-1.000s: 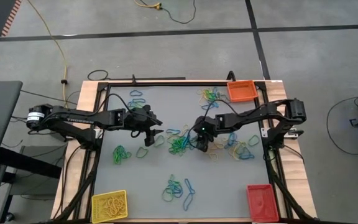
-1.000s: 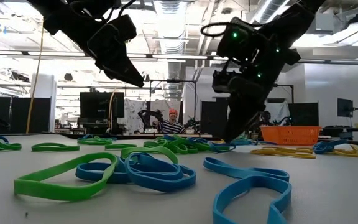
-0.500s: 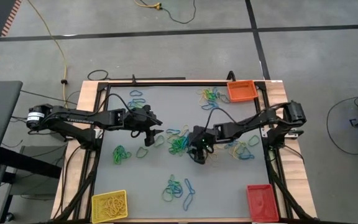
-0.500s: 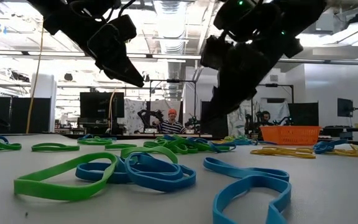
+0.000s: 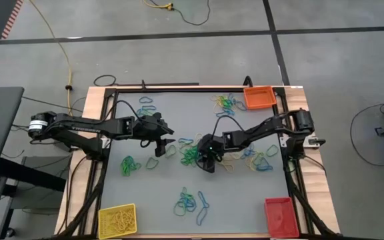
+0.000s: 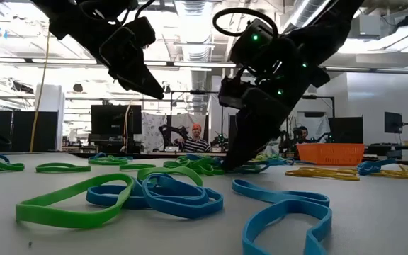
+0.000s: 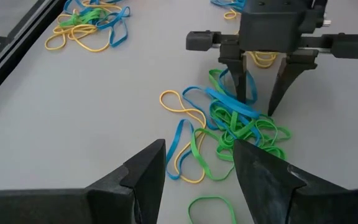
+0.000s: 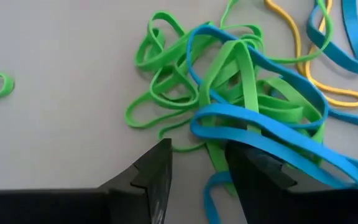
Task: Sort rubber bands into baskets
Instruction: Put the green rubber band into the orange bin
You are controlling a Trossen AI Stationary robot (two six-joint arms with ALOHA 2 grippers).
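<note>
Left wrist view is showing you the right tool [image 7: 258, 106], fingers apart, straddling tangled rubber bands [image 7: 244, 124] on the counter [image 7: 104, 106]; your left tool [image 7: 194, 177] is hovering nearby, fingers apart.

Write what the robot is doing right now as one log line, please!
right gripper: open, down at green-blue rubber band tangle | left gripper: open, hovering, waiting | baskets: not involved

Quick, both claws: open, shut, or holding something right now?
Left claw: open, empty, hanging above the table.
Right claw: open, tips down at the green and blue rubber bands, nothing gripped yet.
</note>
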